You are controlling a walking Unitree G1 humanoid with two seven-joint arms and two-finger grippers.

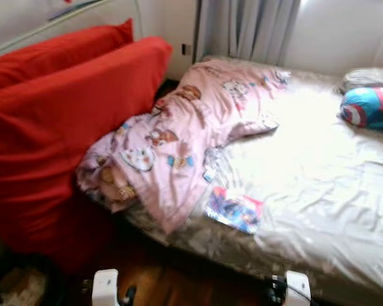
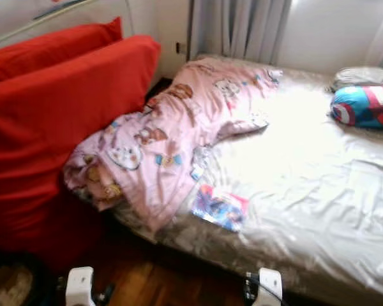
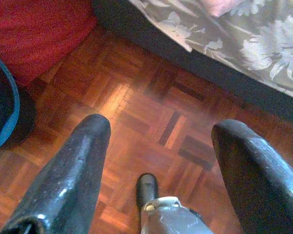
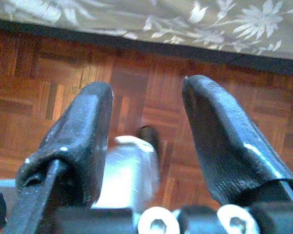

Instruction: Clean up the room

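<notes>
Left eye view: approach step, facing bed (image 1: 319, 191) with rumpled pink blanket (image 1: 179, 140), book (image 1: 235, 210). Left gripper (image 3: 156, 146), right gripper (image 4: 146, 117) spread, empty, above parquet. Next: reach for blanket.

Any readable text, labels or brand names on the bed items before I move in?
None can be read.
Colourful packet on the sheet: print too blurred.
Pink blanket: cartoon animals, no legible words.
Blue and red cushion: star-shield emblem, no words.
</notes>
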